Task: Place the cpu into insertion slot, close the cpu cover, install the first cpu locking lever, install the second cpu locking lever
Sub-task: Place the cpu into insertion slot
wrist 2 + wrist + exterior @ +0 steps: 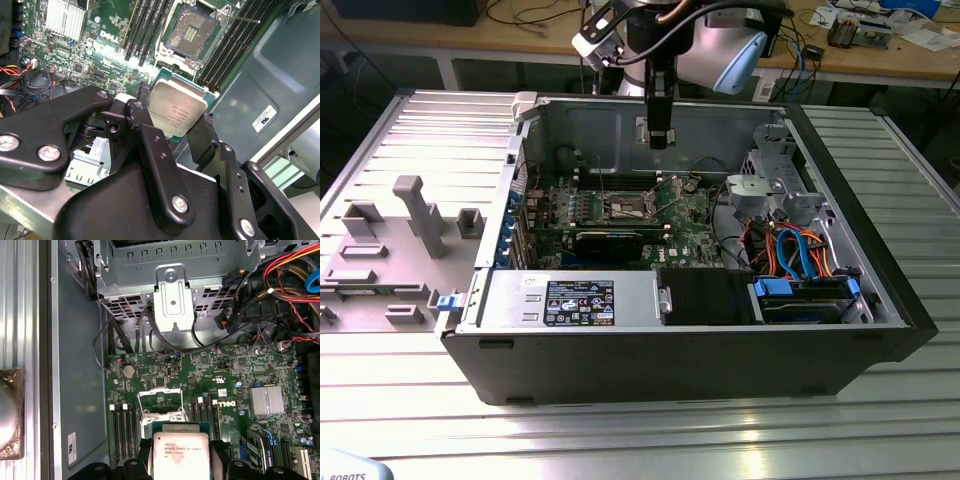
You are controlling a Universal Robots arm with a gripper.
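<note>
**A:** Around the slot (192, 31), what room is showing?

**B:** Long black memory slots (142, 30) are running close along two opposite sides of it. Green board is lying open next to its near rim. The case (880, 270) is sitting open-topped on the ribbed surface (620, 430), so the board is lying exposed from above. A drive cage (765, 185) is crowding the board at the exterior view's right.

**A:** How is the arm standing?

**B:** It is hanging upright over the case's far side, with the claw (659, 135) pointing straight down above the board.

**A:** And the claw itself?

**B:** It is clenching the cpu (177, 112) by two opposite edges, with a finger (200, 135) pressing in on each side. In the second wrist view the cpu is riding flat with its metal top facing the camera. It is sitting apart from the slot, whose contacts are showing.
</note>
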